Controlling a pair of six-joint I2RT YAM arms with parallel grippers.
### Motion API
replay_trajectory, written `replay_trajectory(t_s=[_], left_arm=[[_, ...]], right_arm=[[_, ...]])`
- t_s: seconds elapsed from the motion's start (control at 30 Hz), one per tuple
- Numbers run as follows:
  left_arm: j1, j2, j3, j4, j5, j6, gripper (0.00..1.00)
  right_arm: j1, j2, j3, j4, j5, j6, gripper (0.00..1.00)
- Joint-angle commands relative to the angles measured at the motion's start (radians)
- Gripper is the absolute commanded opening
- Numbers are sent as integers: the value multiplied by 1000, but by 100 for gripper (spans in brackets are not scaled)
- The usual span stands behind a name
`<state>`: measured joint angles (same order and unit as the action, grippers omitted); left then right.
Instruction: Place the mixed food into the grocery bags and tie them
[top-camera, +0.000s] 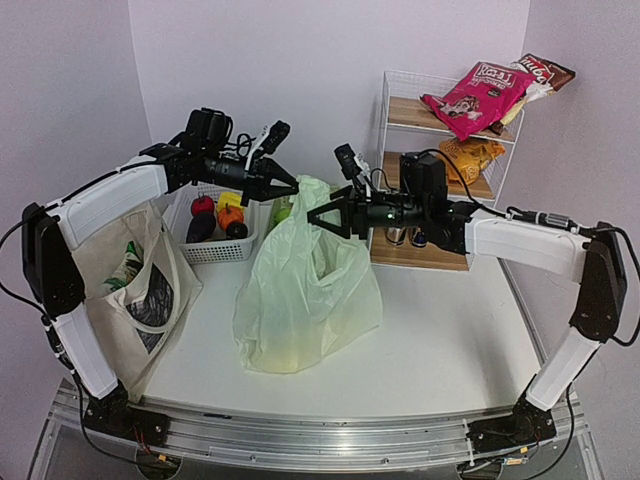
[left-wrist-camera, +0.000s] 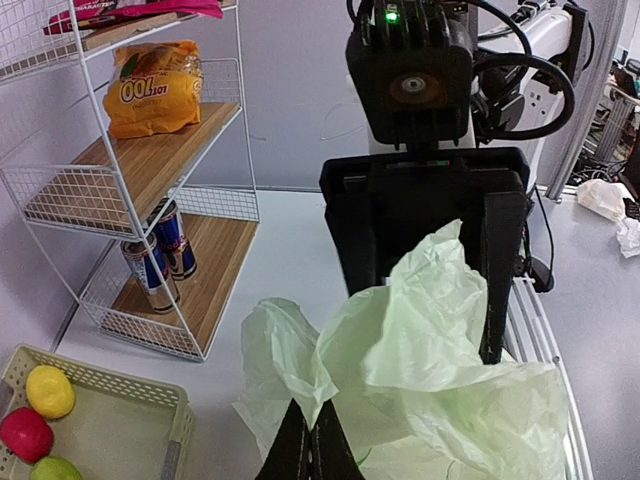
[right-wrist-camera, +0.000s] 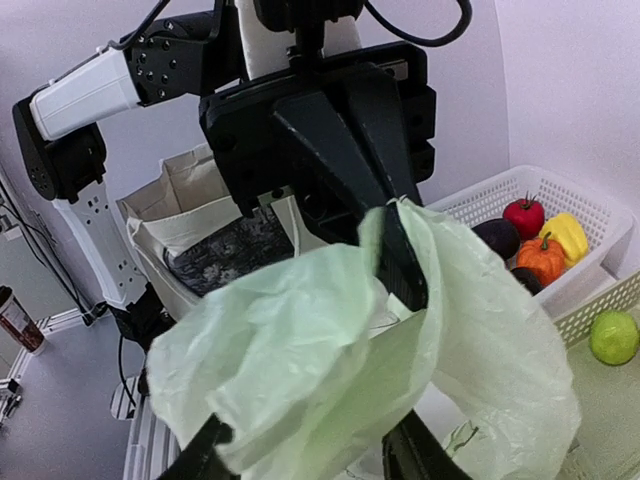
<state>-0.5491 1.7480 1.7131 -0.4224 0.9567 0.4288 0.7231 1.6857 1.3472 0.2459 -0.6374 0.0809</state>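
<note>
Both arms raised, reaching inward, tips facing (almost meeting); left gripper (top-camera: 294, 186) clamped tight, right gripper (top-camera: 322, 215) jaws spread.

The orange packet (left-wrist-camera: 155, 88) on the middle board of the rack (left-wrist-camera: 140, 170) bears big white figures that read like "100" turned upside down, while the white lettering on the pink packet (top-camera: 475, 95) and the brown packet (top-camera: 545, 70) on top is too blurred to read.

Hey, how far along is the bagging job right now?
Done: the plastic bag looks partly filled. In hand: left gripper pinches its top, right gripper open beside it. To do: snack packets and cans sit on the shelf; neither it nor the tote is tied.
</note>
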Motion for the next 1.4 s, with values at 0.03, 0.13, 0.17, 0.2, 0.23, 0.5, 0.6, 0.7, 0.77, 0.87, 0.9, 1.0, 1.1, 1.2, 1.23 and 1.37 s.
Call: replay_trajectory(t_s=[0.03, 0.13, 0.17, 0.2, 0.23, 0.5, 0.6, 0.7, 0.77, 0.87, 0.9, 1.0, 1.1, 1.2, 1.23, 1.37], left_arm=[[2, -68, -9, -14, 59, -15, 0], [1, -75, -15, -16, 57, -21, 0], [1, -76, -17, -16, 57, -22, 0], [2, -77, -18, -16, 57, -23, 0], [2, -78, -18, -16, 56, -24, 0], [2, -79, -12, -17, 56, -27, 0], [2, -82, -14, -18, 54, -31, 0], [2, -86, -17, -18, 49, -31, 0], [1, -88, -21, -18, 46, -29, 0], [1, -92, -31, -18, 46, -22, 0], [1, -92, -32, -18, 46, -19, 0], [2, -86, -27, -20, 49, -16, 0], [2, -84, -24, -18, 51, -15, 0], [1, -88, -25, -22, 51, -10, 0], [1, -88, -27, -27, 51, -5, 0], [1, -88, -28, -35, 56, 5, 0]], right_arm=[[1, -87, 50, -38, 106, -40, 66], [2, -126, 72, -82, 173, -59, 70], [3, -138, 76, -88, 183, -62, 70], [3, -148, 80, -98, 189, -64, 70], [3, -152, 87, -113, 183, -64, 69], [9, -107, 124, -177, 120, -19, 55], [20, -100, 132, -181, 100, -21, 46], [21, -117, 110, -183, 79, -23, 45], [22, -158, 82, -182, 79, -27, 49], [21, -213, 81, -182, 80, -1, 57], [21, -228, 92, -182, 71, 12, 60], [21, -259, 110, -194, 45, 54, 67], [26, -273, 103, -242, 44, 108, 71], [45, -273, 73, -301, 53, 141, 75], [53, -272, 66, -310, 54, 146, 76], [89, -254, 64, -330, 87, 124, 76]])
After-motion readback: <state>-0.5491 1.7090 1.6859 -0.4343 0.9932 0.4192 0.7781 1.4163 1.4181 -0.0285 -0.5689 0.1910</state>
